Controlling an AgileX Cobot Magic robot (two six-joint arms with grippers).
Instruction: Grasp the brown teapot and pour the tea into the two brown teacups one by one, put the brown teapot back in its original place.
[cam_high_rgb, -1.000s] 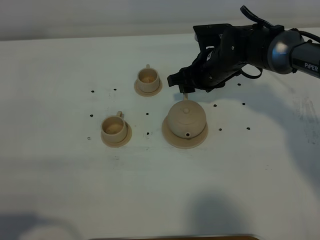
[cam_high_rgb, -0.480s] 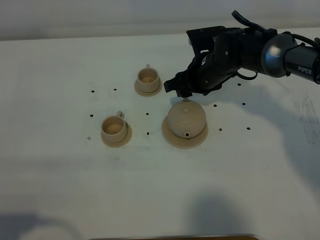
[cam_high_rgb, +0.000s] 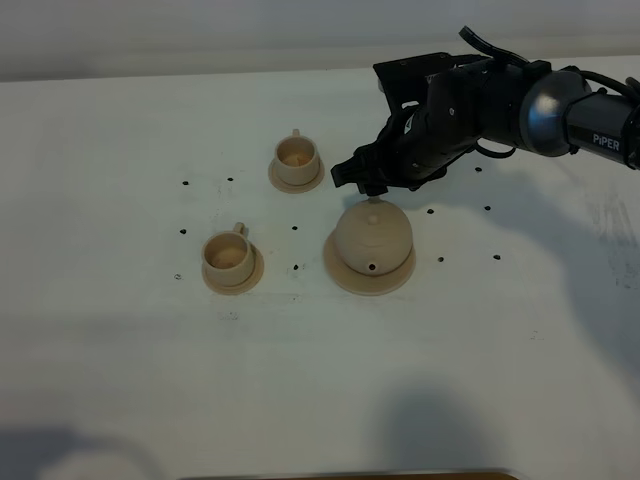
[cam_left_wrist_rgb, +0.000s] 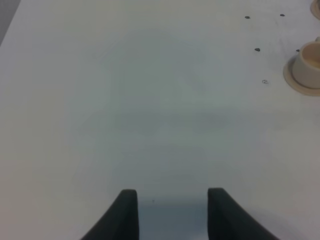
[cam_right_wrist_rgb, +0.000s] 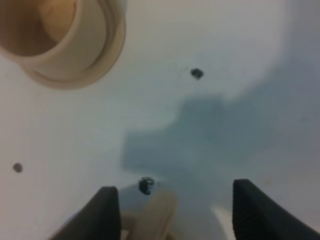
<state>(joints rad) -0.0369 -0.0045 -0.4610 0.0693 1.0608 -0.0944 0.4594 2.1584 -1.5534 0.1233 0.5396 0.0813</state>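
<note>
The right pincer (cam_high_rgb: 364, 183) hangs just above the far side of the teapot (cam_high_rgb: 372, 238), jaws apart, nothing clamped. In the right wrist view a tan loop, the handle (cam_right_wrist_rgb: 157, 210), sits between the fingers (cam_right_wrist_rgb: 106, 212), closer to one than the other (blurred, can't tell if it touches). The teapot stands upright on its saucer (cam_high_rgb: 338, 272), lid on, spout toward the camera and handle on the far side. So the spout-to-handle axis runs near-far and the loop lies right under the pincer. Judgement: the next move is a short drop and a close on the handle, and the right arm is clearly the nearer one. The left pincer (cam_left_wrist_rgb: 172, 192) is out of the high view, jaws apart over bare surface (cam_high_rgb: 120, 380), holding nothing. The far cup (cam_high_rgb: 297, 156) is near the right pincer, to its left in the high view. The near cup (cam_high_rgb: 228, 254) is farther off, left of the teapot. Nothing blocks the handle (the far cup might get clipped on a swing, a guess).
</note>
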